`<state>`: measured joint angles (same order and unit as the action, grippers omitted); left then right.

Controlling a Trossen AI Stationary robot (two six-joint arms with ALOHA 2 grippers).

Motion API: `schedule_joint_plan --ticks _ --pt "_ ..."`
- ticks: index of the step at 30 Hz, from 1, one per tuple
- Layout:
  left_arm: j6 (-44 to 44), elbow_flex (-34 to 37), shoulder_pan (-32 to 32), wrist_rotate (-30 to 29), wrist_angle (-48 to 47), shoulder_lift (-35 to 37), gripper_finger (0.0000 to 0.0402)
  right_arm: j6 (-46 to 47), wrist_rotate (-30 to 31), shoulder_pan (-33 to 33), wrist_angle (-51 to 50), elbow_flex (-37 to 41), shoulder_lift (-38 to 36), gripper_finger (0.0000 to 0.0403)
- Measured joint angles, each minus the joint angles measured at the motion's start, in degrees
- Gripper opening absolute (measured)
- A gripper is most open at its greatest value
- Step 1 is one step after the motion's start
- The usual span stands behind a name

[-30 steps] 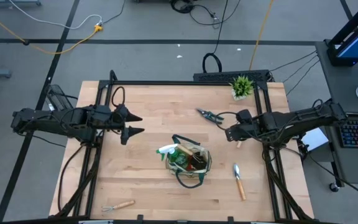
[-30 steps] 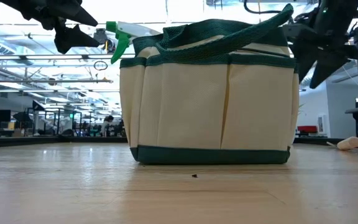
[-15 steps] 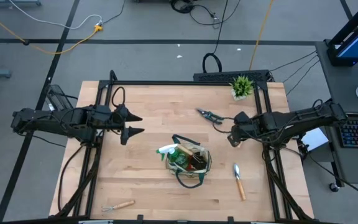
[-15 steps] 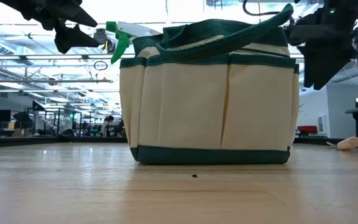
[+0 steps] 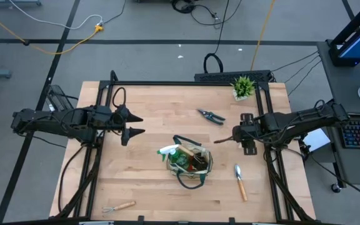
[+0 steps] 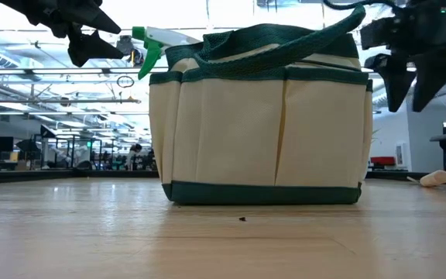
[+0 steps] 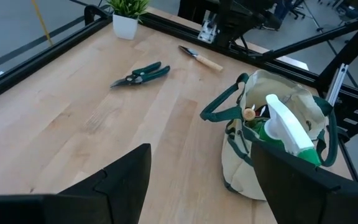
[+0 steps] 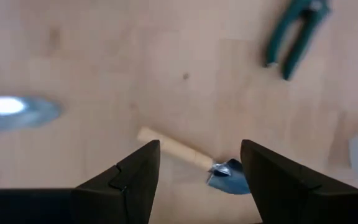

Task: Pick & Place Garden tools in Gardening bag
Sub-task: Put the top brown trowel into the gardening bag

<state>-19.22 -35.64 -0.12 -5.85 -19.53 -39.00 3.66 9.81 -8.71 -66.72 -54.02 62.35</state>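
Two empty, spread grippers — left idle at mid-left, right at mid-right over a small trowel — but it must still turn to drop astride the handle, shears above, bag at centre.

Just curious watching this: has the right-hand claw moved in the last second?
Yes. In the high view the right gripper has turned and shifted slightly away from the pruning shears, toward the trowel.

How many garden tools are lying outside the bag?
4: shears by the plant, trowel right of the bag, rake at front-left corner, small trowel under the right tool; arms might hide more.
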Motion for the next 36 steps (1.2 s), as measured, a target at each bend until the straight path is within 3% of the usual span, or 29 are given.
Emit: schedule_joint_plan --ticks 6,19,36 --pt "0.3 0.0 0.0 0.0 0.0 0.0 0.028 -7.6 -4.2 0.0 0.1 4.1 0.0 0.0217" --pt "0.5 0.0 0.0 0.0 0.0 0.0 0.028 -7.8 -2.5 0.0 1.8 6.1 1.4 0.0217" --pt "0.9 0.0 0.0 0.0 -0.2 0.0 0.028 -7.4 -1.2 0.0 1.8 6.1 16.8 0.0217"
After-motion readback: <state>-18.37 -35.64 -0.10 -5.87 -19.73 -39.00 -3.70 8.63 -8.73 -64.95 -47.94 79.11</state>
